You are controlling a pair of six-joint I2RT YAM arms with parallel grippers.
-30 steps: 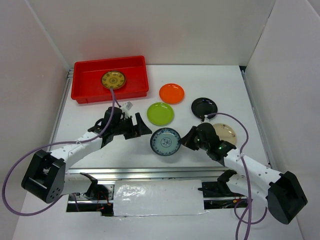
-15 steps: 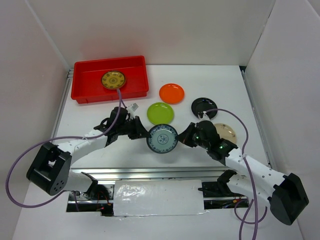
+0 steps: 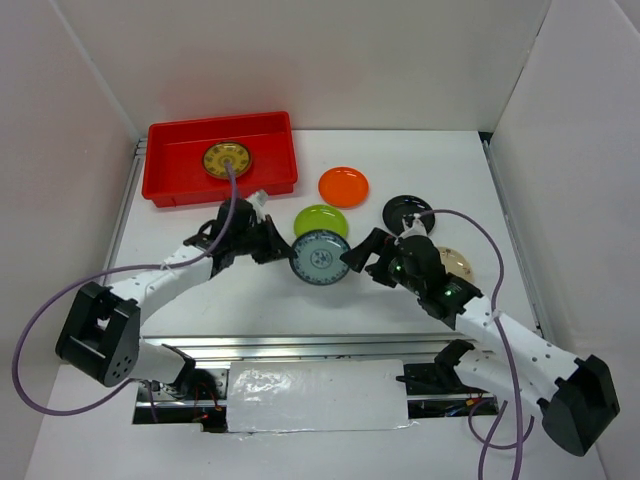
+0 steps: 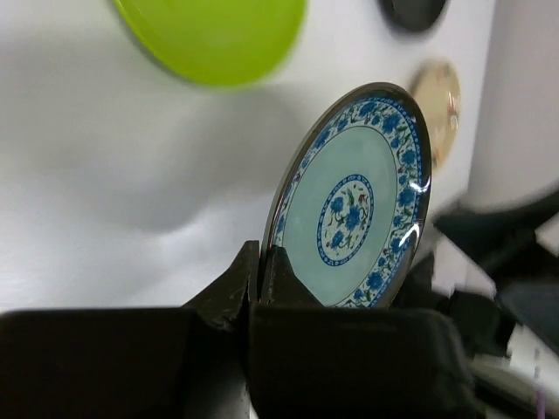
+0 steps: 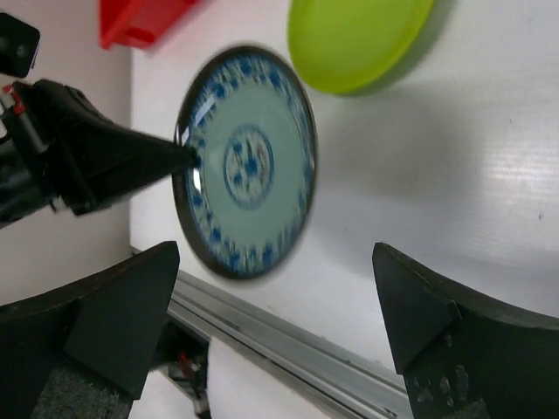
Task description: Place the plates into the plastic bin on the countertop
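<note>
Left hand (image 3: 283,253): clenched on the rim of the blue-patterned plate (image 3: 320,258), at its 9 o'clock.
Right hand (image 3: 358,257): released, spread wide at the plate's 3 o'clock.
Red bin (image 3: 275,160): at 10 o'clock, holding the gold-patterned plate (image 3: 227,159).

Lab test booth: white walls (image 3: 300,60) enclose the countertop (image 3: 430,165).

**No writing, number or brand is showing legibly in any view.**
The blue-patterned plate (image 4: 354,209) is carrying only painted flowers and a scrolled border, with no letters among them. The gold-patterned plate (image 3: 227,159), lying in the red bin (image 3: 170,185), is showing a ringed ornament that is too small to make out as script. A small white tag (image 3: 259,199) on the left arm is sitting too far from the top camera for any print on it to be read.
</note>
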